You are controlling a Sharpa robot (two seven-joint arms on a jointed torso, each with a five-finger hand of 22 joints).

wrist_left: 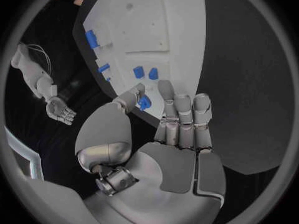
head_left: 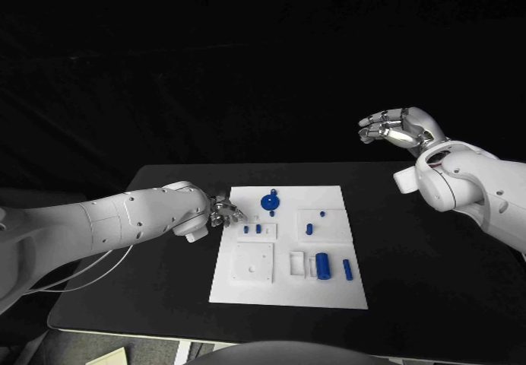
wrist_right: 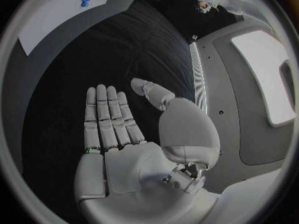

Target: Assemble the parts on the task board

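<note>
My left robot hand (wrist_left: 163, 115) is part open above the task board's (head_left: 287, 293) edge; my right robot hand (wrist_right: 134, 134) waits wide, empty.

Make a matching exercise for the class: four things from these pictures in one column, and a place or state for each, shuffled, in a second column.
Column one:
1. left hand
2. right hand
3. round blue part
4. long blue cylinder

Column two:
A. raised beyond the table's far right side, fingers apart, holding nothing
B. lying near the front of the white board
C. at the board's left edge, fingers part open
D. near the board's far edge

Pairs: 1-C, 2-A, 3-D, 4-B
</note>
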